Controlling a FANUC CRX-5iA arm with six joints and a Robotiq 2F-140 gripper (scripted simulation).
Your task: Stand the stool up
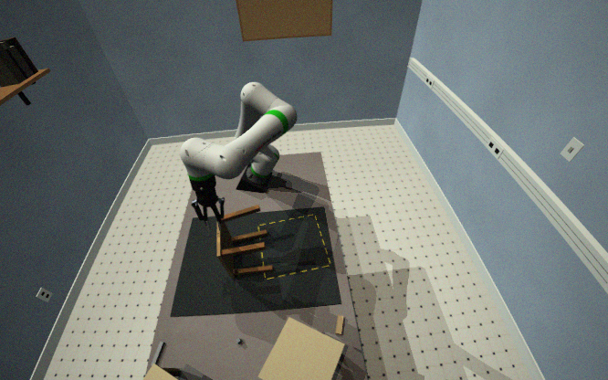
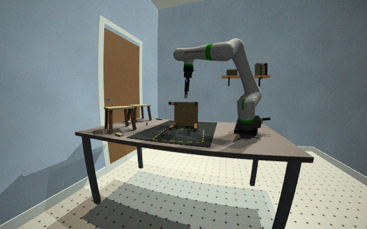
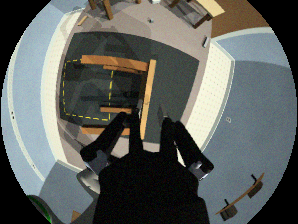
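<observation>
The wooden stool lies on its side on the dark mat, with its seat upright on the left and its legs pointing right, over the left edge of the dashed rectangle. In the exterior view the stool shows its seat underside, at the far edge of the rectangle. My gripper points straight down, a little above the seat's upper edge. It hangs clear of the stool in the exterior view. In the wrist view the fingers stand partly apart and empty over the seat edge.
Two upright stools stand at the table's far end near the door. A small wood block lies beside them. The robot base sits behind the mat. A wall shelf is behind the arm.
</observation>
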